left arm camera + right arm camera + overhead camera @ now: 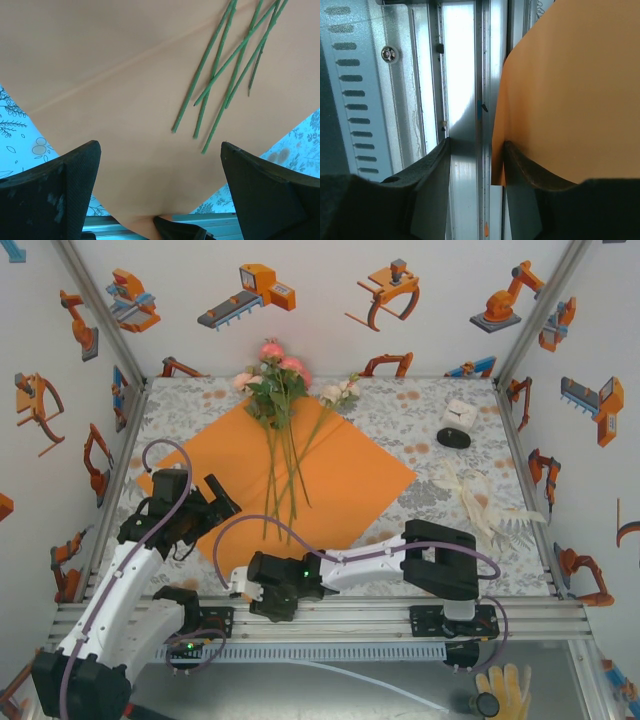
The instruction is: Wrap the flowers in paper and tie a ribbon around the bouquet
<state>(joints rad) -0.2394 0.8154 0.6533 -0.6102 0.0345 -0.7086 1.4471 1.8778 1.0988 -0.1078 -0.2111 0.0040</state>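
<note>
Orange paper [350, 480] is lying flat beneath the flowers [280, 390], nothing wrapped; ribbon [475, 495] is waiting right, untied. Left gripper [160, 150] is gaping; right gripper [477, 145] is hovering at the paper's near corner, jaws apart.

Right gripper [476, 150] at bottom of frame, pointing up-frame: two black fingers [427, 175] w/ a clear gap btwn them, jaws not closed on anything. Thru the gap: silver grooved aluminium rail [462, 75], running top to bottom of frame. Bright orange matte paper sheet [570, 90] covers the frame's right side, smooth and flat. Its edge overlaps the rail, and its lower corner dips just inside the gap, right beside the inner face of the frame-right finger; contact can't be told. Frame-left: grey metal strip w/ a column of oval slots [355, 100], plus one round silver screw [389, 54] near the top.
</note>
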